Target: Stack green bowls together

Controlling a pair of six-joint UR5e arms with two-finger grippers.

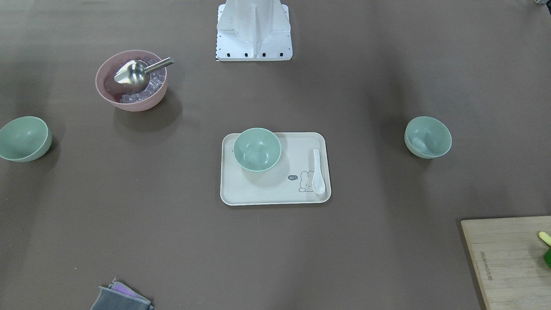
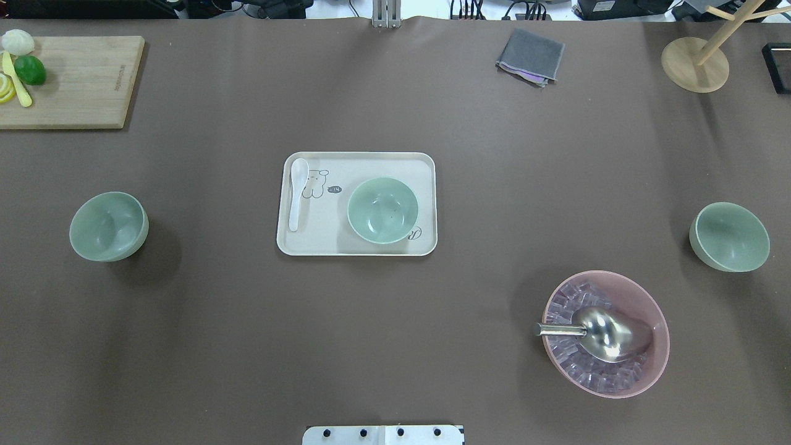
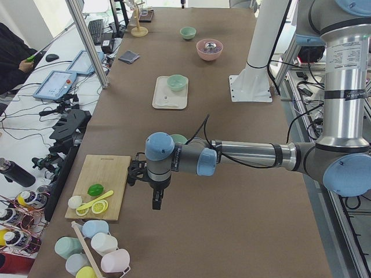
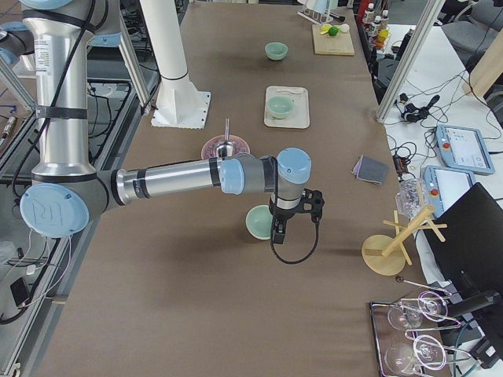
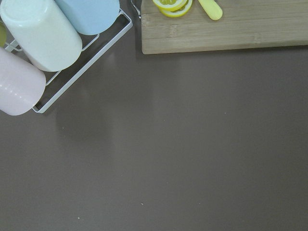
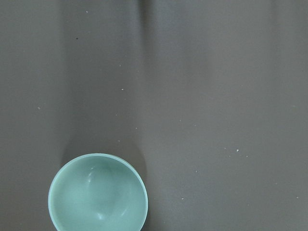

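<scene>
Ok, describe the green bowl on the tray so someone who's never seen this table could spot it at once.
At the middle of the brown table lies a cream rectangular tray with a rabbit drawing. On it, beside a white spoon, stands a small round pale mint-green bowl. The two other green bowls sit on bare table far out to each side.

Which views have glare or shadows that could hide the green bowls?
Overhead exterior: glare only on the metal scoop; the left bowl, tray bowl and right bowl read clearly, with soft shadows. Right wrist-mounted: sharp, but the right bowl is clipped by the bottom edge.
</scene>
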